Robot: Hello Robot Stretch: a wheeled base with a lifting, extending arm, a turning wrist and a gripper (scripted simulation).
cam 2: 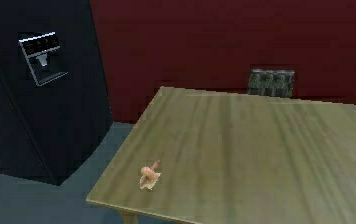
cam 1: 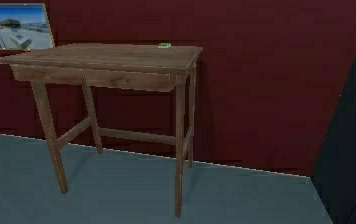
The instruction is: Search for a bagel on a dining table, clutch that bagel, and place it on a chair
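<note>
Wood table (cam 2: 256, 140): tan lump (cam 2: 150, 176) at seven o'clock, perhaps the bagel. Search nearly over; reaching comes next. Gripper's state: cannot tell.

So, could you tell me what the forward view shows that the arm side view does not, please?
Forward view: a narrow wooden table with drawers, a small green thing on top, a framed picture at upper left. Arm side view: a black fridge with a dispenser, a broad wooden tabletop bearing a small pinkish-orange thing near its near edge, a chair back beyond its far edge. Shared: the dark red wall and blue-grey floor; the dark shape at the forward view's right edge may be that fridge.
</note>
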